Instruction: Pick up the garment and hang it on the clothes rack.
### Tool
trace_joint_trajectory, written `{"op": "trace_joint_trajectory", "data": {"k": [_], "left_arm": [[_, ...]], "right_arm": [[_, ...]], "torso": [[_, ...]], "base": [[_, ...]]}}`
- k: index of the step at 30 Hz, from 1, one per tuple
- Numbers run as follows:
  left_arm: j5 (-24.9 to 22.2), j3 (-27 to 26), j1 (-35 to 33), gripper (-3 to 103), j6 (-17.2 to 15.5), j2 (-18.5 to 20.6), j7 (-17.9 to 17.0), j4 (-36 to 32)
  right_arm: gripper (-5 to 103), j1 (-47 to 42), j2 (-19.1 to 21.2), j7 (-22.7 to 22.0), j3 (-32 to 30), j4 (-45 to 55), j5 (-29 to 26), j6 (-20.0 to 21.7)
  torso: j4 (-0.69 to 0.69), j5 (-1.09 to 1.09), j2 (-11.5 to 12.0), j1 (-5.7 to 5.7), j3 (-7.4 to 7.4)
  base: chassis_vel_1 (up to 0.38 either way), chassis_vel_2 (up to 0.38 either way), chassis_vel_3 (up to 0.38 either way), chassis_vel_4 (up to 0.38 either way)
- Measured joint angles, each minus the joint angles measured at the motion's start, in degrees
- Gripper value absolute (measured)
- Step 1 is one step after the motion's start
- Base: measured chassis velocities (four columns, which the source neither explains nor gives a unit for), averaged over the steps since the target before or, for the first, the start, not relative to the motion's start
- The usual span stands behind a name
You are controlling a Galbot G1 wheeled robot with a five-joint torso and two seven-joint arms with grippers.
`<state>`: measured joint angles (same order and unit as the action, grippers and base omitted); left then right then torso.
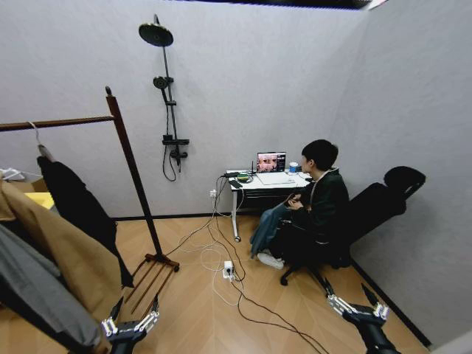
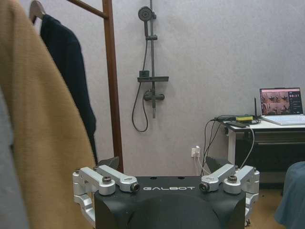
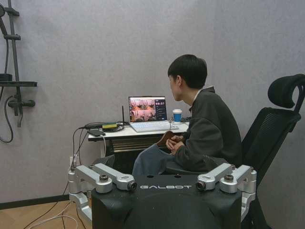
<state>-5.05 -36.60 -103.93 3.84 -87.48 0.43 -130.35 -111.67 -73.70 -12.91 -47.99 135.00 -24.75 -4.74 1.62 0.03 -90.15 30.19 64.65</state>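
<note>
The garment, long and black, hangs from a hanger on the bar of the clothes rack at the left, just inside its right post. In the left wrist view the garment shows beside the rack post. My left gripper is low near the rack's slatted foot, open and holding nothing, and its open fingers point toward the post. My right gripper is low at the right, open and holding nothing, well away from the rack; the right wrist view shows this gripper facing the desk.
A long tan coat and a grey jacket hang in front of the garment, close to my left arm. Cables and a power strip lie on the wooden floor. A desk, an office chair and a wall shower stand behind.
</note>
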Motion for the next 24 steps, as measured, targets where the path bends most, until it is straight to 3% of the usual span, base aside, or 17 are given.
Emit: {"op": "trace_joint_trajectory", "data": {"k": [4, 6, 9, 17, 24], "left_arm": [[0.0, -0.01, 0.0, 100, 0.0, 0.0, -0.01, 0.0], [0.0, -0.03, -0.02, 100, 0.0, 0.01, -0.02, 0.0], [0.0, -0.04, -0.02, 100, 0.0, 0.02, -0.03, 0.0], [0.0, -0.01, -0.01, 100, 0.0, -0.01, -0.09, 0.0], [0.0, 0.01, -0.01, 100, 0.0, 0.0, -0.04, 0.0]], "right_arm": [[100, -0.02, -0.01, 0.0, 0.0, 0.01, 0.0, 0.0], [100, -0.03, -0.01, 0.0, 0.01, 0.0, 0.0, 0.0], [100, -0.03, -0.02, 0.0, 0.01, 0.02, 0.0, 0.0], [100, 0.0, 0.0, 0.01, 0.01, 0.01, 0.0, 0.0], [100, -0.02, 0.0, 0.0, 0.0, 0.01, 0.0, 0.0]], "torso": [[0.01, -0.09, -0.01, -0.04, -0.01], [0.02, 0.02, -0.05, -0.12, -0.04], [0.02, -0.08, -0.07, -0.12, -0.04], [-0.02, 0.0, -0.01, -0.02, 0.01], [0.02, -0.02, -0.05, -0.1, -0.03]], "base": [[0.399, 0.065, -0.394, -0.066], [0.402, 0.041, -0.412, -0.044], [0.331, 0.032, -0.318, -0.018], [0.017, -0.049, -0.02, 0.017], [-0.071, -0.235, 0.031, 0.205]]}}
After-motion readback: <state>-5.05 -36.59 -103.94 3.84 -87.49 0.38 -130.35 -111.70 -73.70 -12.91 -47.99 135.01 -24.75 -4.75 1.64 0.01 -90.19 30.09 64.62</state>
